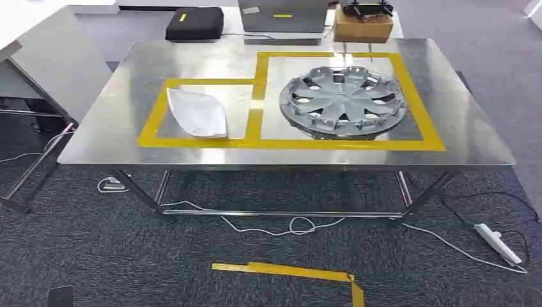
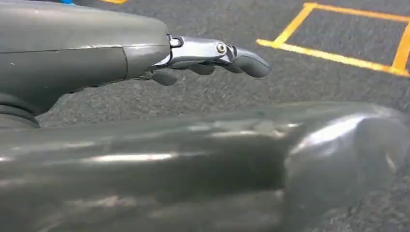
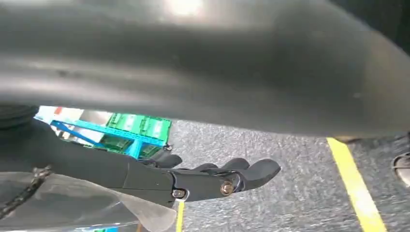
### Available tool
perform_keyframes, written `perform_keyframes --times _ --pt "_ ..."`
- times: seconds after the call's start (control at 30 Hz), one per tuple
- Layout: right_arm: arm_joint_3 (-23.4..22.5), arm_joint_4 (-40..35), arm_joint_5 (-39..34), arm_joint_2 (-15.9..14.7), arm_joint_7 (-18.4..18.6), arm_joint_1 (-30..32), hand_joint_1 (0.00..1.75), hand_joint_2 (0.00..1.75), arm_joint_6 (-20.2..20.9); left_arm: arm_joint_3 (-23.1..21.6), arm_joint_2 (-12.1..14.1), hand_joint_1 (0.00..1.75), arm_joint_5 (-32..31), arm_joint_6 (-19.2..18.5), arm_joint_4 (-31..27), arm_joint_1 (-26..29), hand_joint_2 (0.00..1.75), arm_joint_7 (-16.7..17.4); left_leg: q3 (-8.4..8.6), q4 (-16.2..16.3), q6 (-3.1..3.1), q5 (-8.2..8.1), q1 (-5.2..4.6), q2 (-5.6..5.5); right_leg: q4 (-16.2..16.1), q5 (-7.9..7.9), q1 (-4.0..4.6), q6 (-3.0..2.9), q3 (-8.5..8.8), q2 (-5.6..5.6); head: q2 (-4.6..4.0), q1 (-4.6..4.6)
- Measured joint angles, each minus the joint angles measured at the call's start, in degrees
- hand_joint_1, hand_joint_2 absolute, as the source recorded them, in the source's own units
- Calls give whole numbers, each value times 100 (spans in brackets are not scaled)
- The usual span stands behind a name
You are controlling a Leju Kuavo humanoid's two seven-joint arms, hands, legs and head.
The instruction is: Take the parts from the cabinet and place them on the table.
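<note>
**Two parts down on the steel table, both hands free**

Two parts sit on the metal table [image 1: 96,121], each inside a frame of yellow tape [image 1: 259,89]. Starting at the left: a white folded bag [image 1: 199,113] lies in the smaller taped box, toward the table's left half and close to its front edge. Next, across the shared tape strip, the silver wheel cover [image 1: 343,101] rests flat in the larger box, right of centre, its rim near the front tape line.

Behind the far edge: a black case [image 1: 194,23], a grey box [image 1: 282,16], then a cardboard box [image 1: 362,27] at the far right corner.

Down at the arms — the left hand [image 2: 212,55] hangs over grey carpet [image 2: 217,92], fingers stretched out, holding nothing. The right hand [image 3: 217,179] likewise, fingers loosely extended and empty, with green crates [image 3: 140,130] on a blue frame beyond it.
</note>
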Motion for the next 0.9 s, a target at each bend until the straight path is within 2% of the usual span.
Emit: perform_keyframes --times 0.03,0.1,0.13,0.17,0.2,0.23,0.27,0.3,0.33,0.37,0.4,0.43,0.47,0.5,0.53,0.57,0.6,0.63,0.67,0.7,0.73,0.77,0.8,0.83,0.87,0.9 --pt "0 -2 2 0 0 -5 0 0 9 -24 -9 0 -20 -50 20 -16 0 4 96 -239 43 -62 -18 -10 36 43 15 29 -54 10 0 9" --pt "0 -7 42 -2 -2 1 0 0 26 -59 -35 0 -55 -173 72 -54 0 59 37 -284 87 -93 -38 -7 40 148 9 93 -134 7 0 -7" --pt "0 -9 83 -2 0 10 0 0 26 -79 -48 0 -63 -256 90 -59 0 99 -11 -294 129 -65 -37 -5 41 203 14 136 -167 8 0 7" --pt "0 -11 114 -17 -2 23 0 0 26 -83 -91 0 -63 -308 115 -58 0 120 -90 -343 194 22 16 21 60 198 17 169 -208 34 0 2" --pt "0 -15 127 -33 -2 37 0 0 26 -87 -98 0 -72 -347 133 -68 0 131 -166 -340 228 89 9 39 165 -45 7 209 -280 50 0 -2" --pt "2 -15 133 -39 0 45 0 0 26 -98 -116 0 -76 -380 142 -70 0 155 -253 -340 275 149 5 47 448 -423 2 227 -403 52 0 44" --pt "2 -15 147 -44 0 45 0 0 24 -114 -131 0 -101 -433 153 -69 0 164 -335 -338 280 213 -3 50 839 -775 -3 243 -480 48 0 48" --pt "2 -17 164 -52 0 44 0 0 18 -135 -151 0 -154 -499 168 -71 0 170 -431 -334 285 287 -12 56 1271 -1057 -3 256 -553 49 0 48" --pt "2 -17 166 -63 -2 42 0 0 15 -166 -168 0 -212 -555 179 -72 0 173 -527 -328 287 365 -23 66 1620 -1149 -3 259 -586 49 0 57" --pt "2 -17 168 -77 -2 42 0 0 2 -212 -186 0 -281 -611 192 -71 0 173 -624 -323 287 444 -33 75 1761 -1019 -3 255 -528 49 0 48" --pt "0 -20 181 -87 0 43 0 0 -13 -247 -194 0 -351 -642 197 -71 0 173 -721 -315 281 520 -45 81 1688 -761 -3 244 -371 49 0 52" --pt "2 -24 206 -92 0 43 0 0 -31 -284 -208 0 -415 -660 199 -73 0 166 -813 -300 275 578 -53 85 1467 -517 -1 228 -138 48 0 50" --pt "2 -35 243 -98 -2 41 0 0 -70 -315 -223 0 -468 -669 201 -78 0 159 -906 -282 264 643 -61 85 1070 -378 2 199 196 47 0 52" --pt "4 -48 350 -109 0 31 0 0 -158 -362 -247 0 -534 -673 207 -94 0 153 -935 -251 249 703 -66 84 570 -461 8 164 582 42 0 48" --pt "13 -66 526 -131 0 17 0 0 -303 -417 -273 0 -616 -688 212 -95 0 151 -980 -225 221 741 -107 81 -83 -567 32 140 1104 34 0 61" --pt "24 -70 641 -131 0 -4 0 0 -395 -453 -280 0 -676 -701 214 -98 0 151 -1007 -196 209 792 -113 80 -405 -672 21 114 1233 27 0 51" --pt "39 -70 744 -131 0 -21 0 0 -468 -490 -284 0 -726 -715 219 -106 0 151 -1045 -190 193 874 -117 87 -450 -718 25 115 1203 34 0 39" --pt "63 -70 798 -133 -53 -18 0 0 -527 -520 -286 0 -774 -730 227 -115 0 151 -1079 -205 158 963 -103 99 -391 -699 37 89 1130 41 0 37" --pt "74 -70 820 -133 -61 8 0 0 -549 -546 -286 0 -789 -736 240 -100 0 153 -1106 -205 121 1013 -118 93 -405 -628 16 29 1077 30 0 54" --pt "74 -70 824 -138 -79 6 0 0 -551 -566 -297 0 -791 -743 249 -96 0 153 -1139 -148 77 826 -89 63 -390 -567 -8 -9 1006 -4 0 40" --pt "74 -72 824 -144 -83 10 0 0 -560 -592 -310 0 -804 -750 258 -78 0 153 -1182 64 45 456 -80 60 -383 -509 -9 -62 935 -2 0 15" --pt "76 -72 824 -153 -87 11 0 0 -560 -612 -317 0 -817 -756 266 -76 0 153 -1240 425 13 62 -61 60 -374 -447 -4 -94 857 -21 0 -5" --pt "77 -72 824 -153 -87 11 0 0 -557 -619 -319 0 -824 -756 269 -80 0 153 -1303 878 -10 -278 -49 61 -358 -374 4 -101 765 -31 0 4" --pt "76 -72 824 -153 -87 10 0 0 -555 -636 -321 0 -826 -758 271 -85 0 153 -1342 1304 -24 -458 -45 61 -332 -307 9 -92 660 -37 0 2" --pt "79 -72 824 -153 -87 6 0 0 -555 -647 -323 0 -826 -760 273 -87 0 151 -1323 1571 -26 -429 -44 60 -296 -248 11 -87 552 -48 0 0" --pt "79 -72 824 -153 -90 -2 0 0 -555 -651 -328 0 -826 -765 275 -87 0 153 -1212 1596 -18 -232 -45 60 -245 -195 14 -83 461 -60 0 2"
